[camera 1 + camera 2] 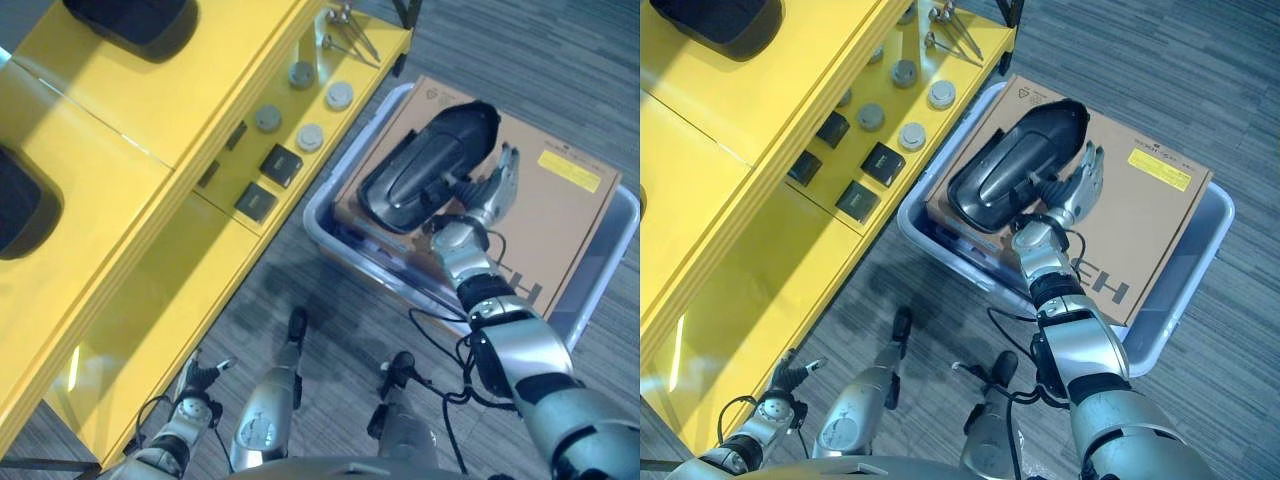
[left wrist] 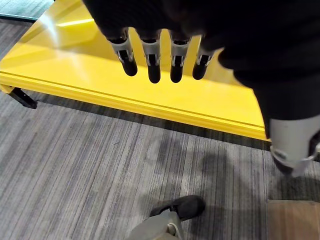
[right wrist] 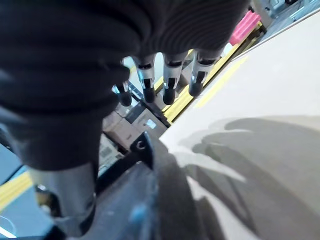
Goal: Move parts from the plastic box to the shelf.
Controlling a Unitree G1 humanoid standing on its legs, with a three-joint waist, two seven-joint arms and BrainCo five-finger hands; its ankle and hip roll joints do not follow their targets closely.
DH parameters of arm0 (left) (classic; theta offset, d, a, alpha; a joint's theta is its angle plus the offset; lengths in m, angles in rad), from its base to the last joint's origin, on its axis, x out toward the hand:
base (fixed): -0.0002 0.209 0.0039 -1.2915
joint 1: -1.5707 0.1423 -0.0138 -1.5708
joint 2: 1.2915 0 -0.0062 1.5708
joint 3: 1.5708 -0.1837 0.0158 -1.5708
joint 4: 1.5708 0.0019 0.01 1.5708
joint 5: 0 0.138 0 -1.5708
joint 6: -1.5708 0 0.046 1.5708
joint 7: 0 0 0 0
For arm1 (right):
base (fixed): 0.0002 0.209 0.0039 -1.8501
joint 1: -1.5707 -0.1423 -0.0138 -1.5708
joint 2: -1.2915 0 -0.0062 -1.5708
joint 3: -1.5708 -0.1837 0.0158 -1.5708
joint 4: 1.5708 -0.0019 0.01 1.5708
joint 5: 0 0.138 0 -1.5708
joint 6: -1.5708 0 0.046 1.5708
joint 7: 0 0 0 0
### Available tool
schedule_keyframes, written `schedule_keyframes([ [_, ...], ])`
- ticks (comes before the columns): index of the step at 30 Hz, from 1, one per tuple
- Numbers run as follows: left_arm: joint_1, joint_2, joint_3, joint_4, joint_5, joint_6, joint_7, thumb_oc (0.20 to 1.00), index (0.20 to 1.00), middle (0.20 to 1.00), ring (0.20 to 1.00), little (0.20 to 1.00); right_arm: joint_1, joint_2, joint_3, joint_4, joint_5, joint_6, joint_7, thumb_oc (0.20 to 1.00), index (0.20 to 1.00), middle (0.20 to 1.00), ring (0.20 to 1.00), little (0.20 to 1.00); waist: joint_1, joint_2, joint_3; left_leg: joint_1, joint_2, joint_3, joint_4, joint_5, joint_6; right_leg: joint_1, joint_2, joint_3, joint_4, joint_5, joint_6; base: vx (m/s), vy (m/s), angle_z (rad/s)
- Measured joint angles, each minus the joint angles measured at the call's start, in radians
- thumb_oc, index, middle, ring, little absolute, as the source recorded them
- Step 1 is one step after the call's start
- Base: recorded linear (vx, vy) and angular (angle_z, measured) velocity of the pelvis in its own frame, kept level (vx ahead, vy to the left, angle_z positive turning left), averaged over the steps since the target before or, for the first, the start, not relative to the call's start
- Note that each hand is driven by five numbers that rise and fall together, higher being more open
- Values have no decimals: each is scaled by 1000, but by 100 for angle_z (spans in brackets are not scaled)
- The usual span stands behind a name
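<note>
- Part [image 1: 425, 170], a long black moulded shell, lies on a closed cardboard box [image 1: 560, 215] that sits in the plastic box [image 1: 325, 225]; box sits on the carpet just beside the yellow shelf [image 1: 150, 250].
- Right hand [image 1: 493, 190] rests against the part's near side, fingers straight and loosely spread over the cardboard; nothing is gripped yet, and its wrist view shows the dark-tipped fingers [image 3: 170, 92] extended past the part's edge.
- Left hand [image 1: 195, 385] hangs low beside the shelf's front, fingers [image 2: 152, 70] straight and relaxed, holding nothing; idle.
- Step in hand, as I judge it: getting a grip on the part before lifting; the hand should close thumb and fingers on the part's near side edge, not just press the rim.
- Shell looks light but long; a grip midway along that edge should keep it from tipping; lift straight up so the cardboard is not dragged.
- Shelf's lower tier already holds small round discs [image 1: 310, 136] and dark blocks [image 1: 281, 164]; place the part on bare yellow surface, away from these.
</note>
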Motion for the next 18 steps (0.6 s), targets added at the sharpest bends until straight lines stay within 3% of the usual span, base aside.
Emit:
schedule_keyframes([
  [6, 0, 0, -5, 1, 0, 1, 0, 1000, 1000, 1000, 1000, 1000, -4, 18, 20, 126, 45, -5, 33, 1000, 1000, 1000, 1000, 1000, 6, -1, -2, 0, 1, 0, 0, 0, 0, 0, 1, 0, 0, 0, 0, 0, 0, 0],
  [7, 0, 0, -6, 0, -1, 1, 0, 1000, 1000, 1000, 1000, 1000, -10, 18, 32, 141, 45, -6, 34, 953, 953, 953, 953, 953, 7, -2, -3, 0, 1, 0, 0, 0, 0, 0, 1, 0, 0, 0, 0, 0, 0, 0],
  [8, 0, 0, -9, 2, -2, 1, -2, 1000, 1000, 1000, 1000, 1000, -28, 16, 56, 191, 64, -12, 62, 407, 407, 407, 407, 407, 12, -6, -11, -1, 1, -1, 0, 0, 0, 0, 1, -1, 0, 0, 0, 0, 0, 0],
  [9, 1, 0, -9, 3, -2, 1, -2, 1000, 1000, 1000, 1000, 1000, -35, 15, 58, 207, 68, -13, 75, 200, 200, 200, 200, 200, 13, -10, -19, -1, 1, -2, 0, 0, 0, 0, 1, -2, 0, 0, 0, 0, 0, 0],
  [14, 1, 3, -19, 3, -1, 2, -22, 1000, 1000, 1000, 1000, 1000, -78, -26, 89, 281, 124, 0, 225, 200, 200, 200, 200, 200, 16, -39, -57, -4, 1, -5, 0, -2, -3, -1, 2, -4, 0, -1, 0, 7, -2, 0],
  [18, 2, 5, -15, 9, 1, 7, -23, 1000, 1000, 1000, 1000, 1000, -72, -49, 80, 282, 144, 0, 263, 200, 200, 200, 200, 200, 14, -41, -63, -3, 0, -6, 0, -4, -6, 2, 2, -4, 0, 0, 1, 0, 0, 0],
])
